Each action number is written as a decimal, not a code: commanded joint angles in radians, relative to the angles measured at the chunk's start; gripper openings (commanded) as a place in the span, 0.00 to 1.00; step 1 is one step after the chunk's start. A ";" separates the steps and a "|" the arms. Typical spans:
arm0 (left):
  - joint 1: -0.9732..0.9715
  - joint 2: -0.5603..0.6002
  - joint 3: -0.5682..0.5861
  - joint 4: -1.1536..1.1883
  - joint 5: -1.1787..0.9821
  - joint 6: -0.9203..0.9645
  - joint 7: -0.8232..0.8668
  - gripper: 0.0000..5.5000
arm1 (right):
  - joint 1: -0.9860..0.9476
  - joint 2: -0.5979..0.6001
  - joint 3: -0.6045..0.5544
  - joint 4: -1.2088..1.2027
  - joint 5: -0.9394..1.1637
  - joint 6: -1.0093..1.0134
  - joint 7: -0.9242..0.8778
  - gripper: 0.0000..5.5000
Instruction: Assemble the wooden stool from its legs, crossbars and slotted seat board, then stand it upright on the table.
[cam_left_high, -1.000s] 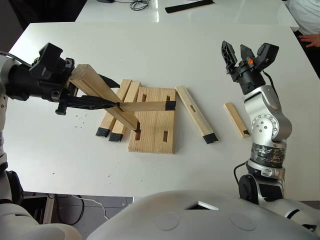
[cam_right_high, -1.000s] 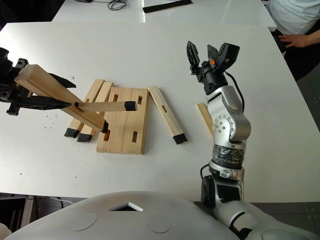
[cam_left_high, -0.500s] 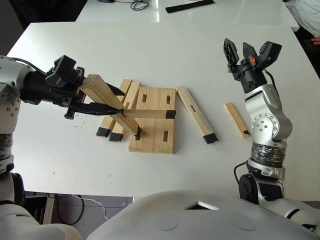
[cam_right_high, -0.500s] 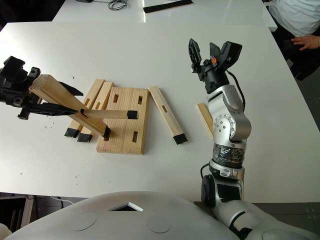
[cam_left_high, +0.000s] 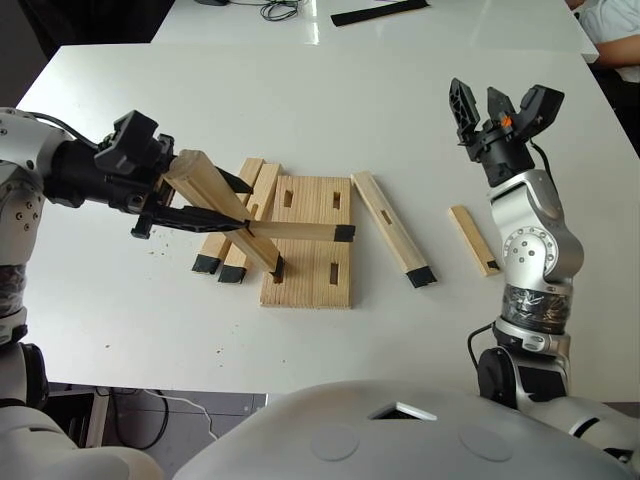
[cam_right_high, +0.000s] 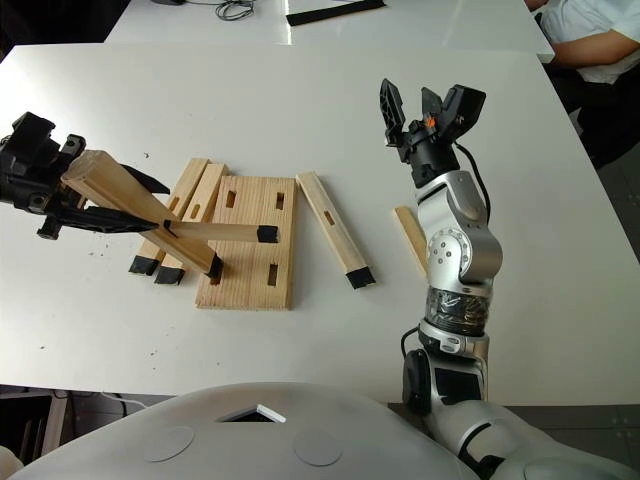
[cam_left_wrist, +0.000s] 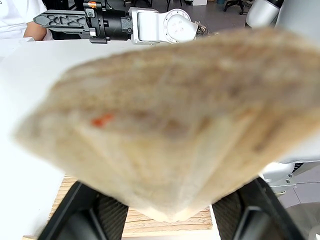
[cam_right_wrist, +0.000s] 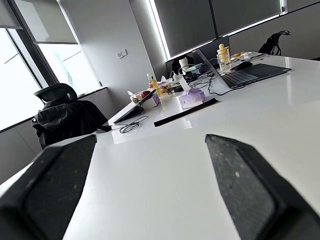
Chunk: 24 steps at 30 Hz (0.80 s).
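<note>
Office-type room here. A long white table (cam_right_wrist: 300, 80) had a laptop (cam_right_wrist: 240, 77), a purple tissue box (cam_right_wrist: 192, 97), a few bottles (cam_right_wrist: 223, 52) and loose cables (cam_right_wrist: 131, 127) on it. A black office chair (cam_right_wrist: 57, 95) sat beside the table. Behind the table were a grey wall (cam_right_wrist: 107, 30) and a bright window (cam_right_wrist: 70, 65) letting daylight in.

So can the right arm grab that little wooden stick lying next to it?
Probably yes. The right gripper is open and empty, and the little stick lies by itself on the bare table close beside that arm, with nothing covering it.
</note>
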 joint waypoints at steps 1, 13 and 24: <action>-0.017 0.013 -0.006 -0.014 -0.014 0.001 -0.001 0.37 | 0.006 0.006 -0.006 -0.006 0.004 -0.005 -0.009 0.73; 0.020 0.035 0.012 -0.033 -0.030 0.013 -0.001 0.37 | 0.006 0.004 -0.005 -0.008 0.007 0.008 -0.002 0.73; 0.039 -0.002 -0.018 -0.030 0.008 -0.001 0.000 0.37 | 0.011 0.012 -0.002 -0.014 0.010 0.009 -0.006 0.73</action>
